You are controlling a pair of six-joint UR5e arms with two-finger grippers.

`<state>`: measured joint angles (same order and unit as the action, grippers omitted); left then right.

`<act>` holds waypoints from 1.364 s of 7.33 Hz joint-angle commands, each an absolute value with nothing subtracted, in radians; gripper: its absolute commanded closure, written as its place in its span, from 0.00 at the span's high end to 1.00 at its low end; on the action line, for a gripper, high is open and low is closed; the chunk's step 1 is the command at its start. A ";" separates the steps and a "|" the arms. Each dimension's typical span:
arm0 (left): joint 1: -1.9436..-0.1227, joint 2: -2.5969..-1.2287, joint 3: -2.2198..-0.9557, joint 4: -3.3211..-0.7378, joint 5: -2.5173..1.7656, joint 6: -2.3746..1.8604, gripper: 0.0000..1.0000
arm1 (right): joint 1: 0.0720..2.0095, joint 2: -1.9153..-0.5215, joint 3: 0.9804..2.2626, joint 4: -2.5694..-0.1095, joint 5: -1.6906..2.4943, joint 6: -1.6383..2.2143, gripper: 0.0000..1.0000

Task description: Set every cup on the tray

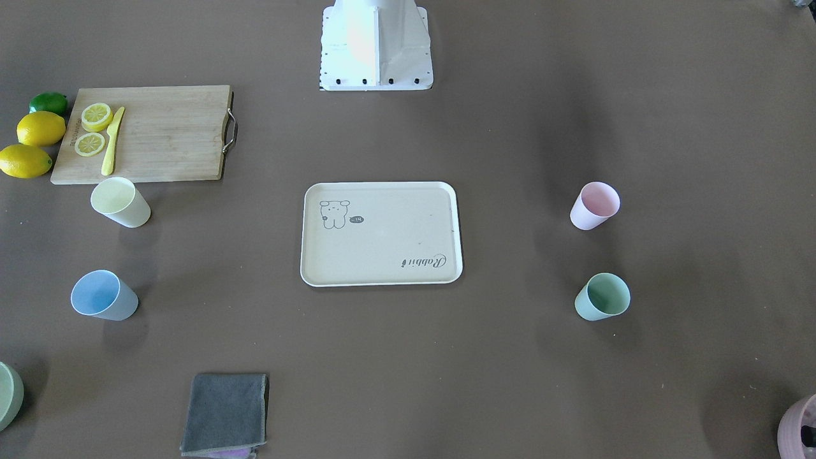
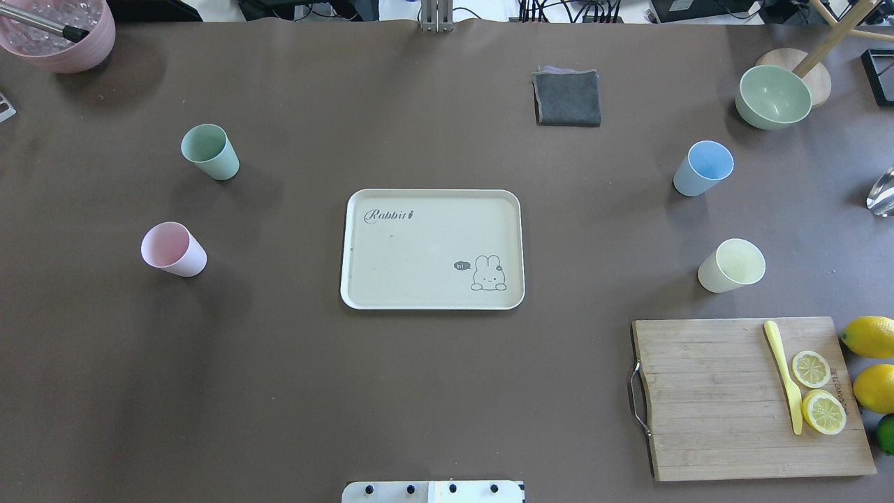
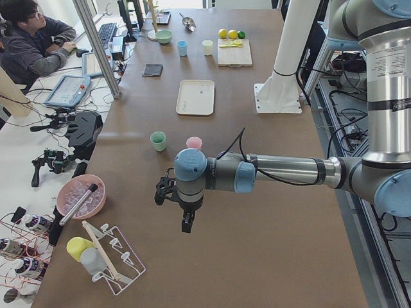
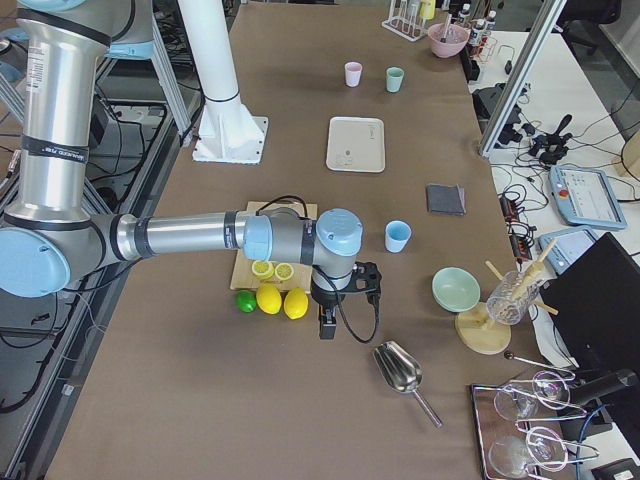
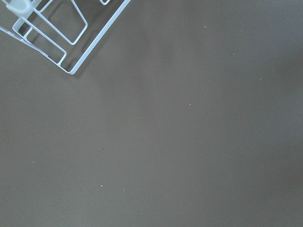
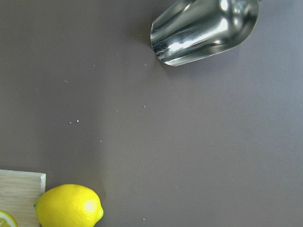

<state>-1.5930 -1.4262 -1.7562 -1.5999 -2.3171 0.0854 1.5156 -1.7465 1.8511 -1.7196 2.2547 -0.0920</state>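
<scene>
The cream tray [image 2: 391, 279] lies empty at the table's middle. The mint green cup [image 2: 209, 151] and the pink cup [image 2: 173, 249] stand upright on the table to its left. The light blue cup [image 2: 703, 168] and the pale yellow cup [image 2: 731, 265] stand upright to its right. My left gripper [image 3: 186, 224] hangs over bare table beyond the pink and mint cups, far from the tray. My right gripper [image 4: 326, 325] hangs by the lemons, beyond the cutting board. Both grippers show only in the side views, so I cannot tell whether they are open or shut.
A wooden cutting board [image 2: 712, 405] with lemon slices and a yellow knife lies front right, with lemons [image 2: 869, 335] beside it. A grey cloth [image 2: 567, 98], a green bowl [image 2: 772, 96] and a mauve pot [image 2: 59, 35] stand at the far edge. A metal scoop [image 6: 203, 30] lies below the right wrist. A wire rack [image 5: 61, 33] stands near the left wrist.
</scene>
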 commanded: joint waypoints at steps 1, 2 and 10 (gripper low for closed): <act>-1.592 -1.428 -1.755 -1.598 -2.310 0.084 0.98 | 1.516 -1.747 1.850 -1.720 2.253 -0.092 1.00; -1.592 -1.414 -1.764 -1.600 -2.306 0.084 0.98 | 1.516 -1.747 1.850 -1.720 2.255 -0.092 1.00; -1.595 -1.450 -1.832 -1.728 -2.260 0.080 0.98 | 1.517 -1.703 1.845 -1.527 2.249 -0.080 1.00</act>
